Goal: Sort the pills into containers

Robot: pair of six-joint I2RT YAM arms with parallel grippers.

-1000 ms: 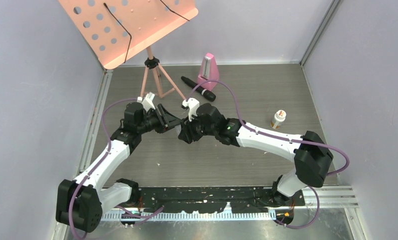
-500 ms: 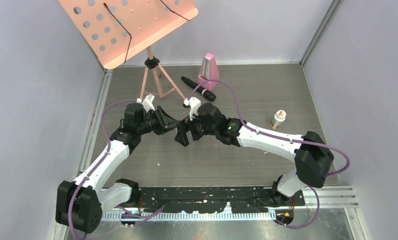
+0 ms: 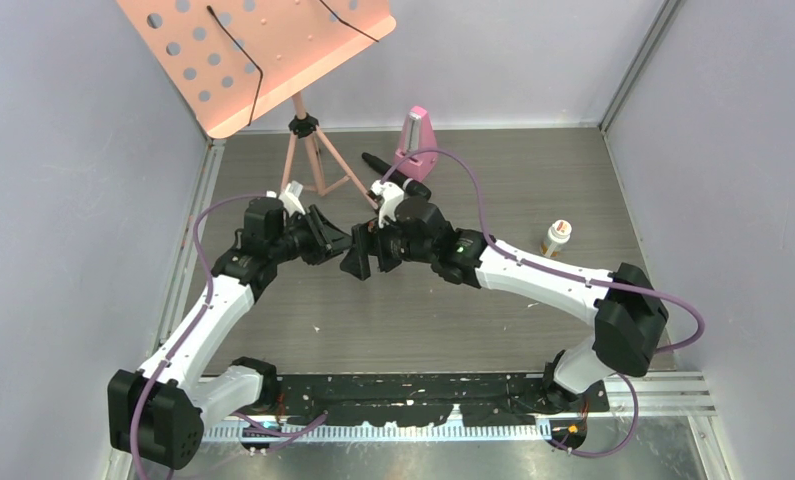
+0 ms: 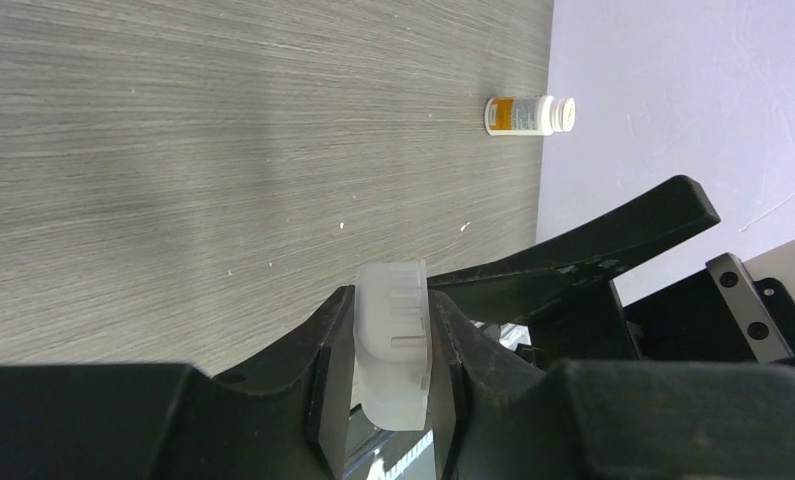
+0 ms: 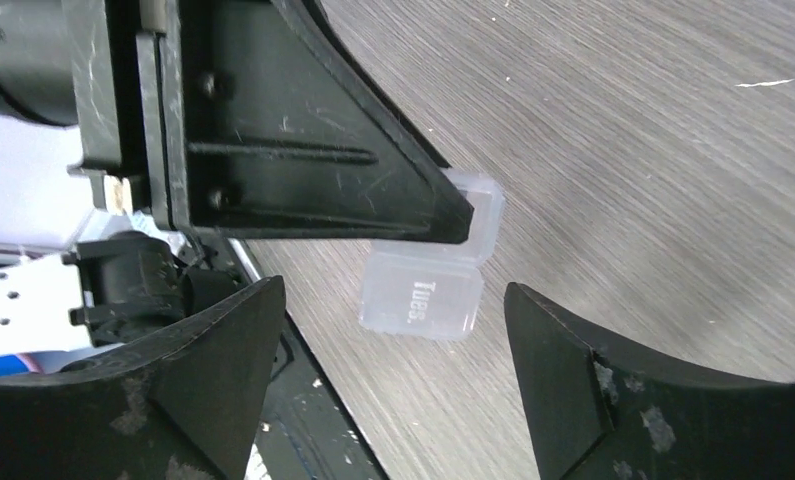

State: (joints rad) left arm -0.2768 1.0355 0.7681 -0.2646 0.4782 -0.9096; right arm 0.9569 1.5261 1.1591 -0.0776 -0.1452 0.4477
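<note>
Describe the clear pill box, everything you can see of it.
The pill box is small and made of translucent clear plastic: two square compartments joined side by side, lids apparently shut, one printed "Tues." The left gripper is shut on one compartment and holds it above the table; the "Tues." compartment sticks out free. The right gripper is open, its fingers on either side, not touching it. Whether anything is inside cannot be told.
</note>
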